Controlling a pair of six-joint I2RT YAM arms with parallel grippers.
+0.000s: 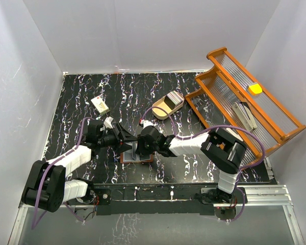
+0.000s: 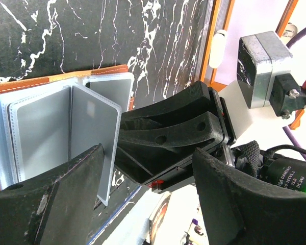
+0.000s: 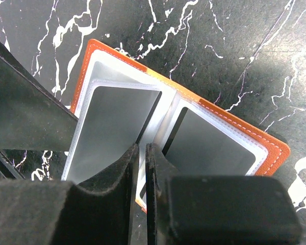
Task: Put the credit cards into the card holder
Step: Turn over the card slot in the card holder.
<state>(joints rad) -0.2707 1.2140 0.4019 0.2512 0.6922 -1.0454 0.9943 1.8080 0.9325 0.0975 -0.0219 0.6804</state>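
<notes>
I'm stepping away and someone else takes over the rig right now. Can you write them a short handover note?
Left gripper: open, at the side of the card holder.
Right gripper: shut with no card in it, at the middle of the open holder.
The cards lie in the beige tray beyond the arms.
Done: holder open.
Left: pick up the cards and seat them in the holder. I cannot tell whether any pocket is already filled.
</notes>
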